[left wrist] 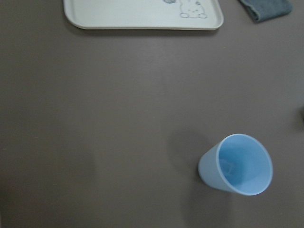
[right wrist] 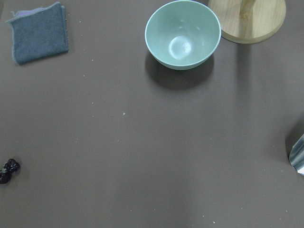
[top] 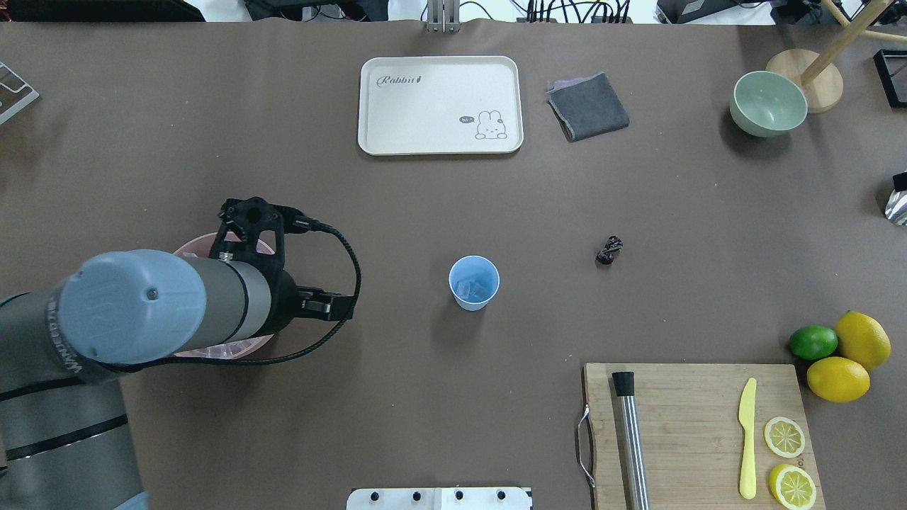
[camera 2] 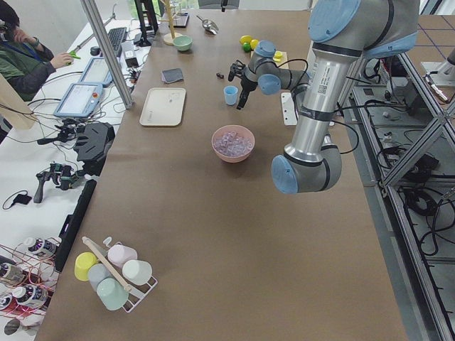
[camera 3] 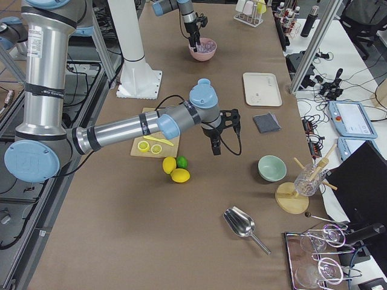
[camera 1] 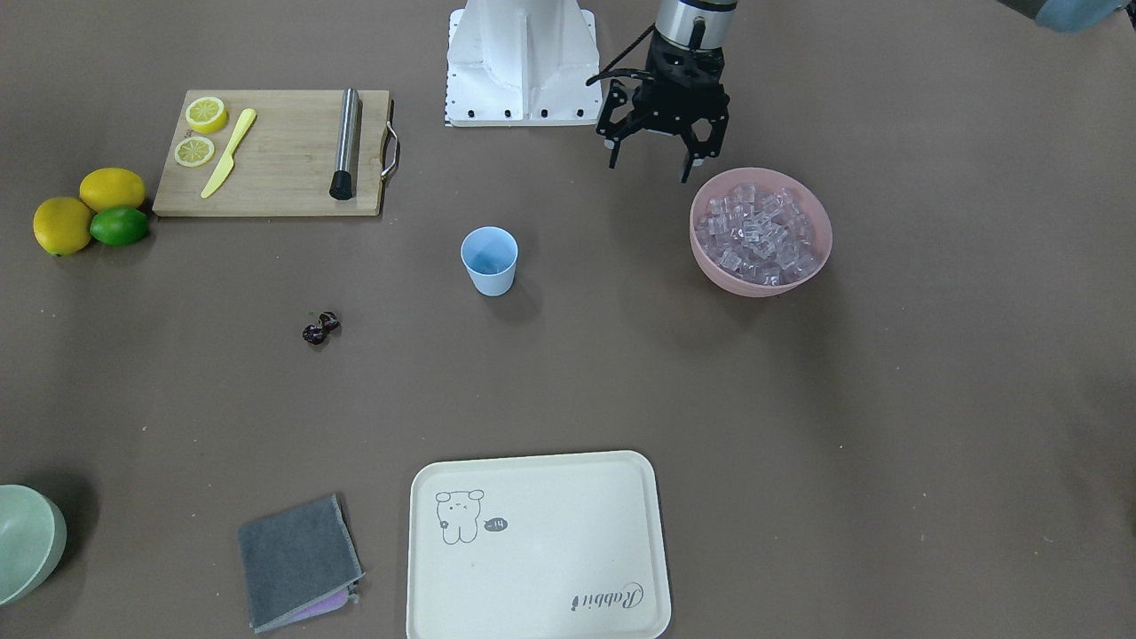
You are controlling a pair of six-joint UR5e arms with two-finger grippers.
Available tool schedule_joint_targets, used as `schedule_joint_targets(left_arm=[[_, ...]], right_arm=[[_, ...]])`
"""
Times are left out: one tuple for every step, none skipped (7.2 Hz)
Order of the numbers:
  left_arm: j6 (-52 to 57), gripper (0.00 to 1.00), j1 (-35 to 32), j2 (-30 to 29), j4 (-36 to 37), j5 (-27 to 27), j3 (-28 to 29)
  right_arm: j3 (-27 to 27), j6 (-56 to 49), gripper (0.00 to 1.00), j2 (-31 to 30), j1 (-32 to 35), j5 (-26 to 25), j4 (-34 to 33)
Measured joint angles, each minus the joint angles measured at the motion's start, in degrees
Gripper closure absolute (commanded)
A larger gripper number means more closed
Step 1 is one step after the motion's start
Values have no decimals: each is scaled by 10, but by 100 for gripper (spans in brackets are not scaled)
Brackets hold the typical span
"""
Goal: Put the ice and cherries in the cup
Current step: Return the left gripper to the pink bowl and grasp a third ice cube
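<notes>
We find the left gripper point(camera 1: 649, 171) released and empty, poised just beside the pink bowl point(camera 1: 754, 286) of ice point(camera 1: 759, 232), likely to pick a piece. The cup point(camera 1: 489, 260) stands mid-table with some ice inside. The cherries point(camera 1: 320, 327) lie apart from it. The right gripper point(camera 3: 221, 136) is open and empty.

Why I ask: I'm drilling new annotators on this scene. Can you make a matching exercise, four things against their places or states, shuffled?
Things:
1. cup
2. cherries
3. pink bowl
4. yellow knife

Places or states:
A. lying on the cutting board
B. heaped with ice
C. standing upright in the middle of the table
D. loose on the tabletop, touching nothing else

Pairs: 1-C, 2-D, 3-B, 4-A.
</notes>
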Motion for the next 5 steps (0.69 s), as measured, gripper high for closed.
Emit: schedule_joint_targets(left_arm=[[15, 2, -7, 38, 3, -2, -12], [26, 2, -10, 67, 3, -3, -17], [33, 2, -12, 88, 2, -3, -16], [36, 2, -12, 97, 2, -1, -9], [38, 2, -12, 99, 1, 0, 3]], right_arm=[[0, 0, 0, -1, 0, 0, 0], [1, 0, 0, -1, 0, 0, 0], [0, 0, 0, -1, 0, 0, 0], [0, 0, 0, -1, 0, 0, 0], [0, 0, 0, -1, 0, 0, 0]])
